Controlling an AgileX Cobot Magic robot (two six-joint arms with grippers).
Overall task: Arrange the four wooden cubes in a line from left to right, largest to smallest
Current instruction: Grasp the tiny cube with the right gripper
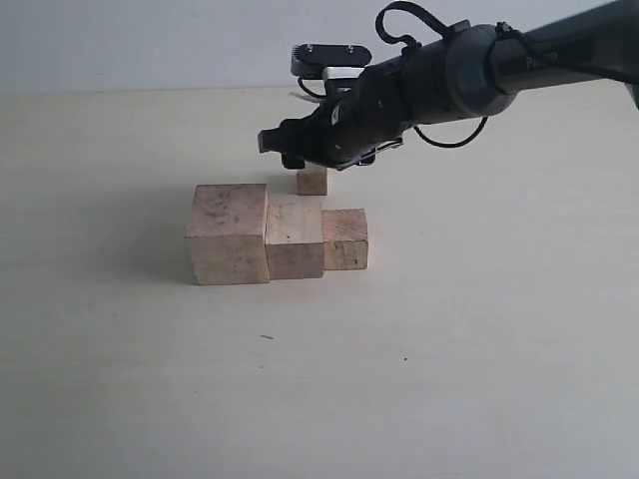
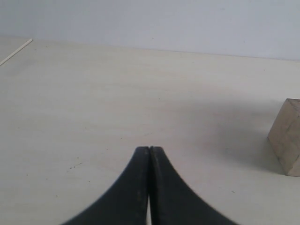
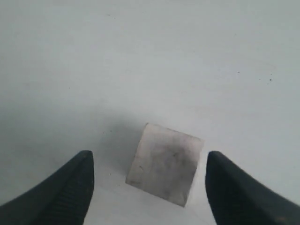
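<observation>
Three pale wooden cubes stand touching in a row on the table: the largest cube [image 1: 229, 234] on the left, the second cube [image 1: 295, 239] in the middle, the third cube [image 1: 345, 239] on the right. The smallest cube [image 1: 313, 181] [image 3: 165, 163] sits apart behind the row. My right gripper [image 1: 290, 155] [image 3: 147, 161] hangs just above the smallest cube, open, its fingers on either side and clear of it. My left gripper [image 2: 150, 151] is shut on nothing, high over bare table, with one cube's edge [image 2: 287, 138] off to its side.
The light tabletop [image 1: 449, 349] spreads around the cubes. The right arm [image 1: 469, 70] reaches in from the upper right over the back of the table. A pale wall [image 1: 150, 40] stands behind.
</observation>
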